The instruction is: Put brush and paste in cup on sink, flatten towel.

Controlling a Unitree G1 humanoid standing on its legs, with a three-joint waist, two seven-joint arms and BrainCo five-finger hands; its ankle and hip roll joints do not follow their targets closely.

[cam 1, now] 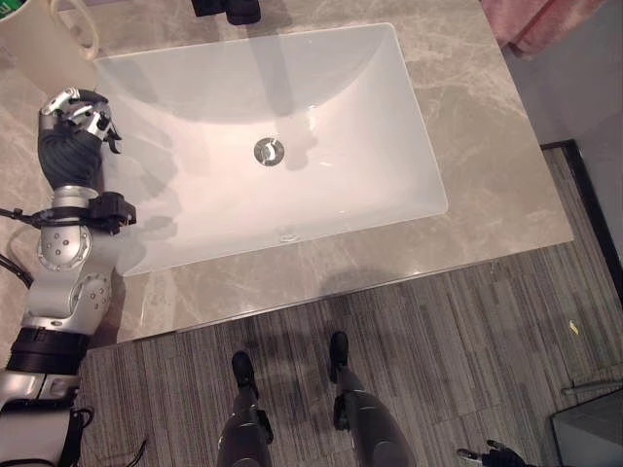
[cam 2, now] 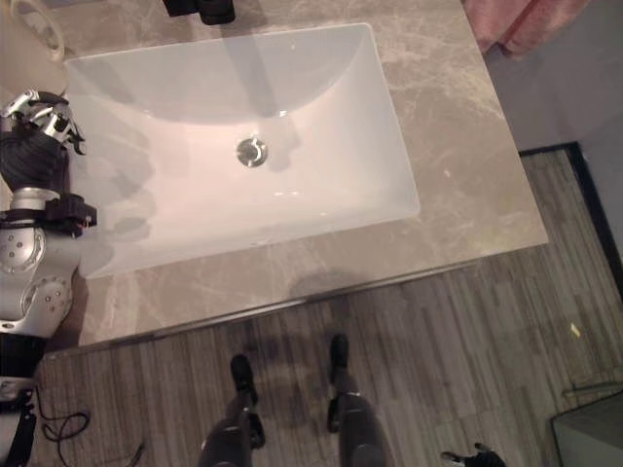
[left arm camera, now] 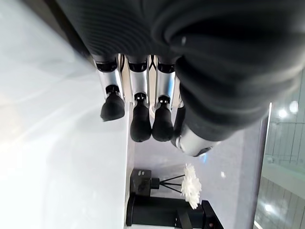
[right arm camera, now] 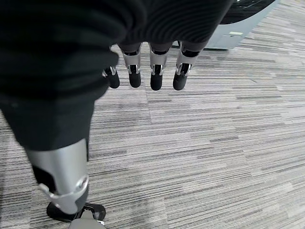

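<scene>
Both hands empty, fingers relaxed | left hand (cam 1: 76, 117) near cup (cam 1: 44, 39) | right hand (right arm camera: 143, 71) over floor (right arm camera: 214, 143)

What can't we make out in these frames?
- Cup: cut by the left eye view's top edge, inside hidden.
- Pink towel: cut by the top edge, lay unknown.
- Dark fixture behind the sink: cut by the top edge.
- Right hand: empty, over the floor.
- Left hand: empty, by the sink.
</scene>
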